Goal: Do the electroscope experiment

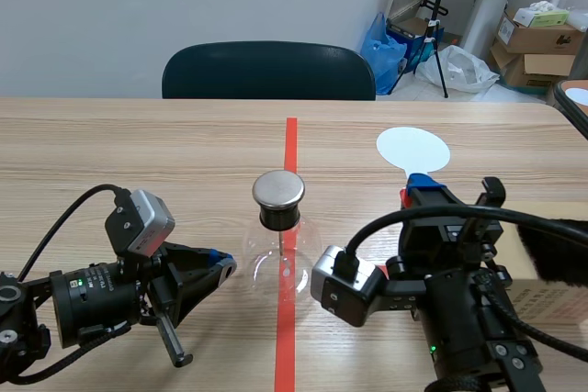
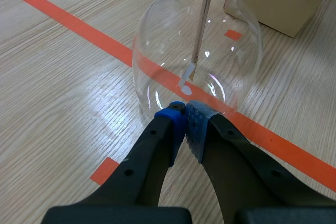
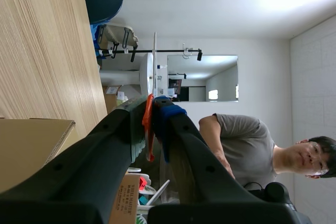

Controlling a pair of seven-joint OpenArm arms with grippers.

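Left wrist — flask perhaps touching gripper

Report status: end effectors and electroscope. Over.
Left end effector shut on nothing, tips at the electroscope flask. Right end effector shut on white disc paddle, apart from metal cap. Path between them looks open.

1 flask, 1 paddle, 1 chair

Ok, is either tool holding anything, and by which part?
The right tool holds the white disc paddle by its red handle. The left tool is shut on nothing.
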